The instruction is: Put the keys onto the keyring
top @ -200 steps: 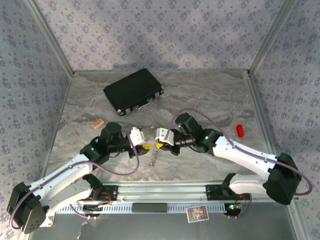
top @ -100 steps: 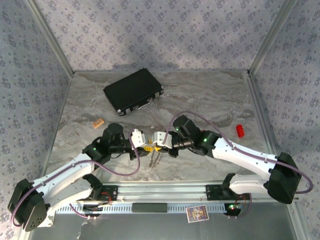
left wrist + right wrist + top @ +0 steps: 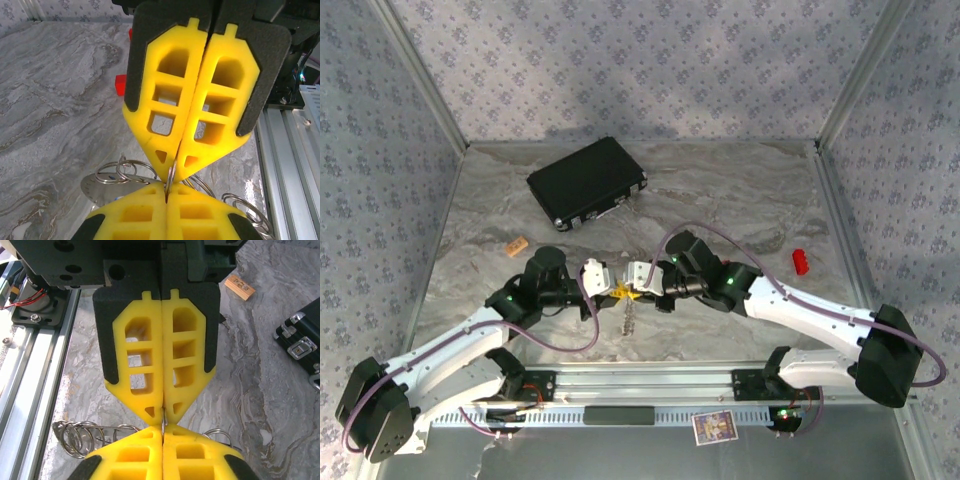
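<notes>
Left hand and right hand both clenched tip-to-tip on one wire loop of the keyring, hanging over the table; we should hold one side firm, pry gently, no yanking.

The left arm and the right arm have white shells, black joints and small green lights. A thin purple cable loops along each. The left hand and the right hand have yellow fingers with open windows, on black backing.
</notes>
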Robot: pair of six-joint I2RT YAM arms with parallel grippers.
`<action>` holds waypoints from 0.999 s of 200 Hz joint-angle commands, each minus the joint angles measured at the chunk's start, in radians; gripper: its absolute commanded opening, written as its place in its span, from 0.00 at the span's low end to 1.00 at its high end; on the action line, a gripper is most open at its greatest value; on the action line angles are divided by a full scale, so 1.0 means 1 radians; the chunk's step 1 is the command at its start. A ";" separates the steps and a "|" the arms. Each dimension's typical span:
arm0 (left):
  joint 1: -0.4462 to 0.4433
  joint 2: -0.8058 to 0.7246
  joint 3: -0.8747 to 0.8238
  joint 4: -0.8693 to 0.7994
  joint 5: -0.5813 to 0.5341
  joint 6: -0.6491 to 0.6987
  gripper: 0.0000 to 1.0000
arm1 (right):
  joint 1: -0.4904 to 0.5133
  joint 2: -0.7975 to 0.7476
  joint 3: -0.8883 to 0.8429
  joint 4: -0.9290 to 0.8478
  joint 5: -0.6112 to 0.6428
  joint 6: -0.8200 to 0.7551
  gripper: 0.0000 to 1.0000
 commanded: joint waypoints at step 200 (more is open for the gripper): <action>-0.112 -0.078 -0.067 0.124 -0.182 0.093 0.00 | 0.026 -0.090 -0.075 0.038 0.104 -0.033 0.24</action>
